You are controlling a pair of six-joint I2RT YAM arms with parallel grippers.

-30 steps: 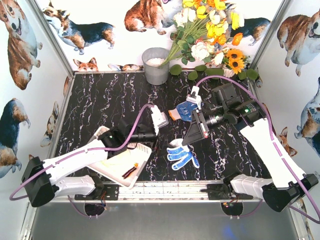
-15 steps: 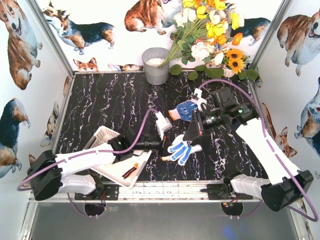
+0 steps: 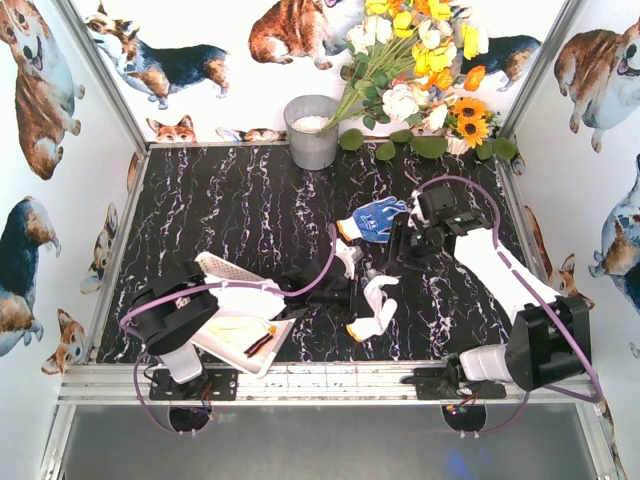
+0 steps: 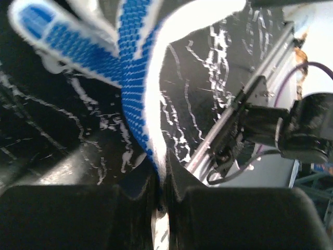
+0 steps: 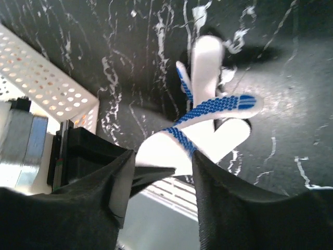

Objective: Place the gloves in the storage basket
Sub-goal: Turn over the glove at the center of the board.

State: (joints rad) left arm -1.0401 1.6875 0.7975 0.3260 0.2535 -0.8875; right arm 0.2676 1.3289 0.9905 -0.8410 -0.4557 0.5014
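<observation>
Where the held glove sits: the blue-dotted white glove (image 3: 375,305) is just right of centre in the overhead view, between the two arms and over the black marbled table (image 3: 220,210).
Left pincer: the left gripper (image 4: 161,205) is clenched on this glove. In its wrist view, a fold of blue-and-white knit is nipped between the two dark fingers (image 4: 62,213) at the bottom edge. The rest of the glove fans up toward the upper left of the frame.
Right pincer: the right gripper (image 5: 161,159) is released, with its jaws apart. A white part of the same glove lies in the gap at the fingertips. Whether it touches either finger cannot be told.
Glove beyond right pincer: most of it spreads past the tips toward the upper centre of that wrist view.
Second glove: a blue glove with an orange cuff (image 3: 378,218) lies on the table, up and right of centre, near the right arm's wrist.
Storage basket: the white storage basket (image 3: 228,268) sits at lower left, partly under the left arm and apart from the held glove. A cream glove (image 3: 235,330) lies in it.
Backdrop: a grey bucket (image 3: 313,130) and flowers (image 3: 420,60) are at the top.
</observation>
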